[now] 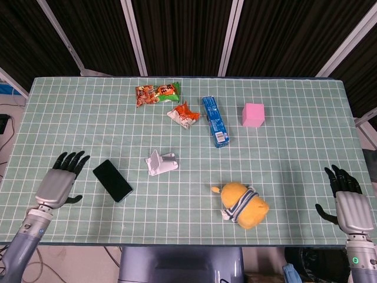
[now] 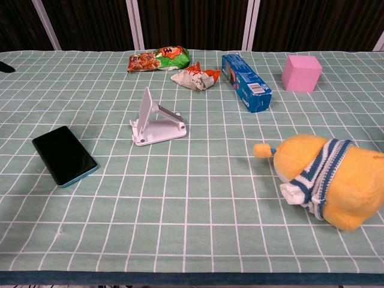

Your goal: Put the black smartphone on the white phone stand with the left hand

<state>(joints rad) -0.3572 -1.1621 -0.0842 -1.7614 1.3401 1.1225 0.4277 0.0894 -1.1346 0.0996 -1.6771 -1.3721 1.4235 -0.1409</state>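
The left robot hand (image 1: 59,180) hovered empty with fingers spread beside the black smartphone (image 1: 112,180); the white phone stand (image 1: 161,163) stood nearby.

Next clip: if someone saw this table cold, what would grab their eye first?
Probably the yellow plush toy in a striped scarf, lying large at the near right of the table. Next, the pink cube at the far right and the blue box beside it. The black smartphone lies flat near the open left hand, left of the white phone stand.
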